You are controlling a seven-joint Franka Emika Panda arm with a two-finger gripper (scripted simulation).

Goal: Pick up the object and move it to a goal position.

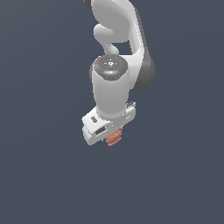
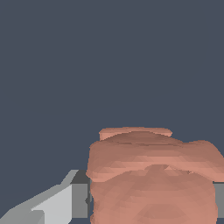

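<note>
In the ext. view the white arm (image 1: 117, 52) is hanging down the middle of the frame w/ its wrist pointing downward, and the gripper (image 1: 111, 136) is sitting at its lower end. The object (image 1: 114, 138), an orange-brown ribbed lump, is peeking out just under the gripper body, mostly hidden by it. In the wrist view the object (image 2: 153, 179) is filling the lower part of the picture, its ridges stacked across, w/ a grey finger (image 2: 79, 200) touching one side and a sliver of another finger at the opposite edge. So the jaws are prob. pinching the object between them, though the contact is partly hidden. Background is showing plain dark blue-grey in both views.
</note>
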